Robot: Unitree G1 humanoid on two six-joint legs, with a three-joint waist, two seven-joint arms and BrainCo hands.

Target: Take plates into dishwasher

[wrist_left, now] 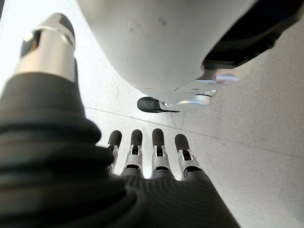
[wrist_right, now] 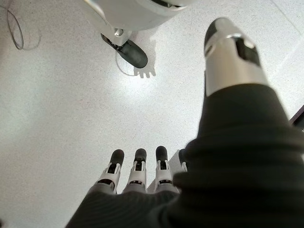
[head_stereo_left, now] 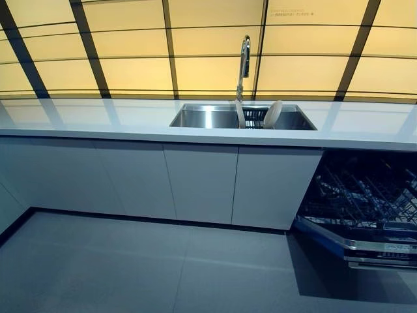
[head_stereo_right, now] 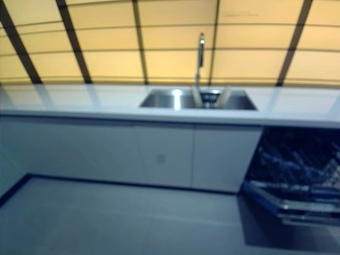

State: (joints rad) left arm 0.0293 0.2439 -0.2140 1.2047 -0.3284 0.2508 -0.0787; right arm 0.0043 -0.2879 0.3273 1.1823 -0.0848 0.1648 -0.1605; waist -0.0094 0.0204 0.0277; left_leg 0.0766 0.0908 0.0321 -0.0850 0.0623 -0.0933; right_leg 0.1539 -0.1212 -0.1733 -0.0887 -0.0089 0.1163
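While plates (head_stereo_left: 272,114) stand in sink (head_stereo_left: 202,118), left hand (wrist_left: 142,156), right hand (wrist_right: 137,173) hang empty, fingers straight.

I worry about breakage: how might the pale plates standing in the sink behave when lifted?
The plates look stiff and glazed, so probably fragile and slippery, especially if wet. They lean on edge in a dark rack inside the sink, so a nudge could tip or roll them. Each looks light enough for one robot hand.

Shiny steel sink (head_stereo_left: 208,118), glossy white counter (head_stereo_left: 98,117), matt grey floor (head_stereo_left: 130,267).
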